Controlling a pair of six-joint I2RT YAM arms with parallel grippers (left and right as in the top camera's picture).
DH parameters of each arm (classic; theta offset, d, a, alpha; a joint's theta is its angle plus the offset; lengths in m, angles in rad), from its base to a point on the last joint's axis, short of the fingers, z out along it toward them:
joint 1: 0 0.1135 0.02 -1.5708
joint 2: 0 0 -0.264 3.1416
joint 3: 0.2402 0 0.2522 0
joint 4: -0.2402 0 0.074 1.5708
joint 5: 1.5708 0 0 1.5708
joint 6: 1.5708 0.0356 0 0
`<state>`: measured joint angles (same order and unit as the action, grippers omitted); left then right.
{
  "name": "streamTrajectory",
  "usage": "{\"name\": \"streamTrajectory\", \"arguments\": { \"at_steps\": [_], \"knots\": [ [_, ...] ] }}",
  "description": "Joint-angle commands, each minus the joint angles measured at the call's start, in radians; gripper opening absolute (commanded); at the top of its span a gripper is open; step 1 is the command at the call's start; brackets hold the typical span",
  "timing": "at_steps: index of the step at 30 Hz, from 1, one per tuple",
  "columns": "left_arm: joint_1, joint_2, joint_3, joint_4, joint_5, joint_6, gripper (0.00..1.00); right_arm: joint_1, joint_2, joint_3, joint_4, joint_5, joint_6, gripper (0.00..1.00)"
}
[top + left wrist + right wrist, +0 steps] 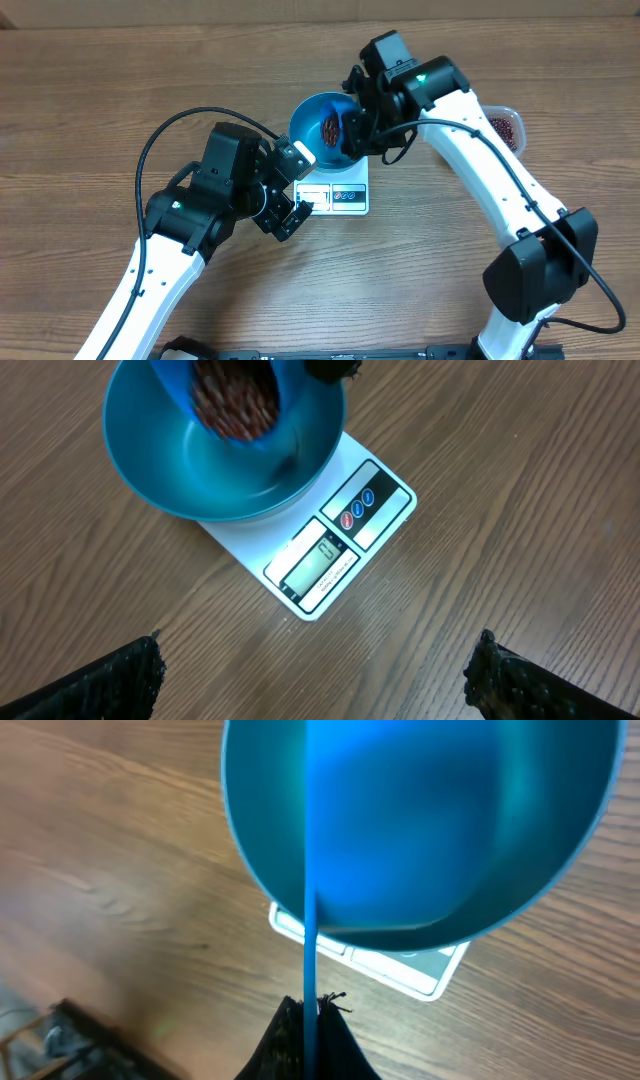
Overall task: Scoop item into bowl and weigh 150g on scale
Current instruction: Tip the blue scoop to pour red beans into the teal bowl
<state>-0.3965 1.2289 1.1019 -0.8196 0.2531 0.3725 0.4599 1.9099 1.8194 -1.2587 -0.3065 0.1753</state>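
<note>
Right now the bowl (pixel 303 120) sits on the scale (pixel 350 196), mid-counter (pixel 100 100). R gripper (pixel 310 1038) is clamped on the handle of a blue scoop (pixel 178 390) w/ beans (pixel 235 405) in it, held over the bowl; more beans lie in a clear tub (pixel 505 125) at far right. L gripper (pixel 297 188), jaws wide apart & empty, hangs just left of the scale.

bowl (pixel 170 465) on scale (pixel 345 545), scoop (pixel 172 385) above (beans (pixel 235 405) inside)
</note>
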Motion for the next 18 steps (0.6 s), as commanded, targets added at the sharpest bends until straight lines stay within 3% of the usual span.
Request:
{"name": "streamTrajectory", "arguments": {
  "at_steps": [1,18],
  "knots": [
    [0.005,0.000,0.006,0.001,-0.002,-0.006,0.99,0.019,-0.036,0.034,0.022,0.108,0.034,0.04],
    [0.005,0.000,0.006,0.001,-0.002,-0.006,0.99,0.050,-0.035,0.034,0.076,0.180,0.065,0.04]
  ]
}}
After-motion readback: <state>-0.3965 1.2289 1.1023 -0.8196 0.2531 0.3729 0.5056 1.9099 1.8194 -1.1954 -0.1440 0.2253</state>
